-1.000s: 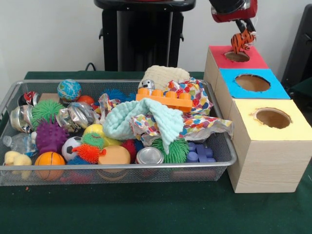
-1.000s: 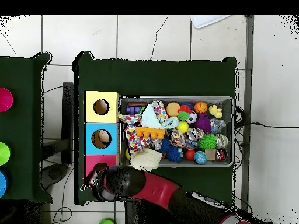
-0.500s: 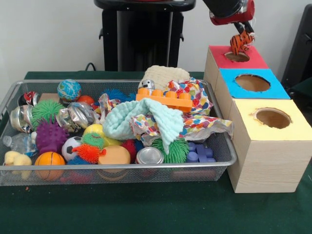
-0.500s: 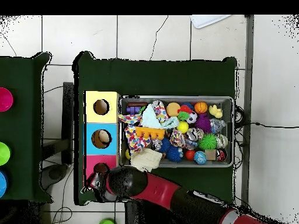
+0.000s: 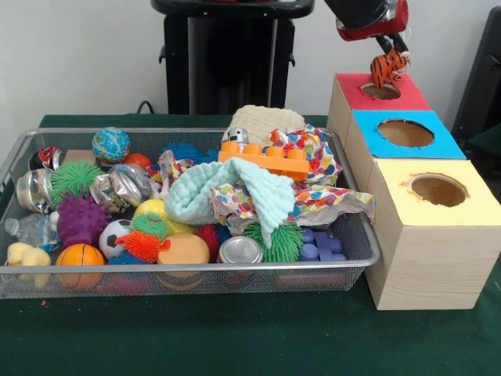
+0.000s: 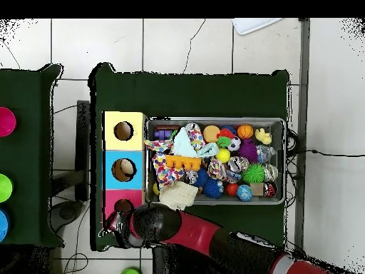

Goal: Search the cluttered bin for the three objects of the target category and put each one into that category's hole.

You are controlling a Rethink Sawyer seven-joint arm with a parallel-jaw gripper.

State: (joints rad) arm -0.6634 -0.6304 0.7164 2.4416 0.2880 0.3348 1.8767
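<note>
Gripper (image 5: 389, 48) clamped on a toy tiger (image 5: 387, 67), held just above the red hole (image 5: 380, 92).

The tiger, orange with black stripes, hangs over the red-topped box (image 5: 407, 95) at the far end of the row; the blue-topped box (image 5: 427, 142) and yellow-topped box (image 5: 462, 207) follow toward the table's near edge. The wire bin (image 5: 356, 258) beside them holds clutter: an orange building block (image 5: 264, 161), mint cloth (image 5: 227, 192), spotted cloth (image 5: 313, 160), globe ball (image 5: 111, 144), basketball (image 5: 79, 255), soccer ball (image 5: 114, 233). No legible brands, labels or writing found on any item.
</note>
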